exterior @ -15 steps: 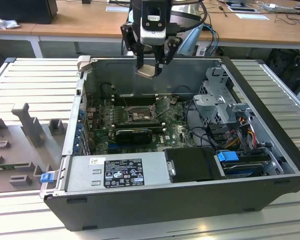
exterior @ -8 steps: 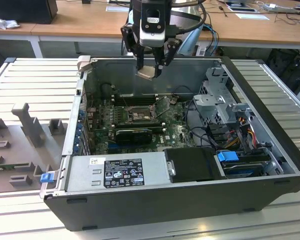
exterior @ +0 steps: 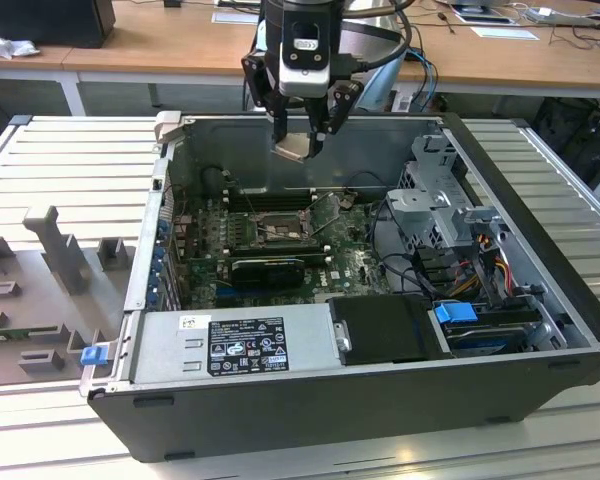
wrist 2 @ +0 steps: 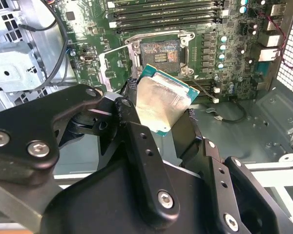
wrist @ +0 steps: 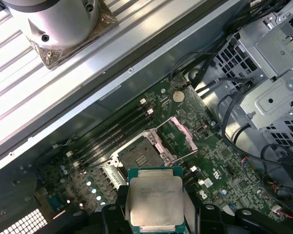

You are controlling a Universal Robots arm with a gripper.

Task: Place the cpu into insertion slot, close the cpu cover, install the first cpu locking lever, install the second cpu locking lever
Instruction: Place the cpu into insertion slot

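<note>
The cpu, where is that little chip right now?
In the exterior view, the cpu hangs pinched in the tool, above the open computer case near its far wall, with the insertion slot below.

Exterior view high over the computer case (exterior: 330, 410); both wrist views close above the insertion slot (wrist 2: 159, 51) (wrist: 139, 152).

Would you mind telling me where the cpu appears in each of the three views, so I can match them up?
Exterior view: the cpu is held in the gripper above the open computer case.
Second wrist view: the cpu is gripped at a tilt, apart from the socket.
First wrist view: the cpu is in the gripper, metal top showing.
Shared landmark: the insertion slot, uncovered on the green board.
</note>
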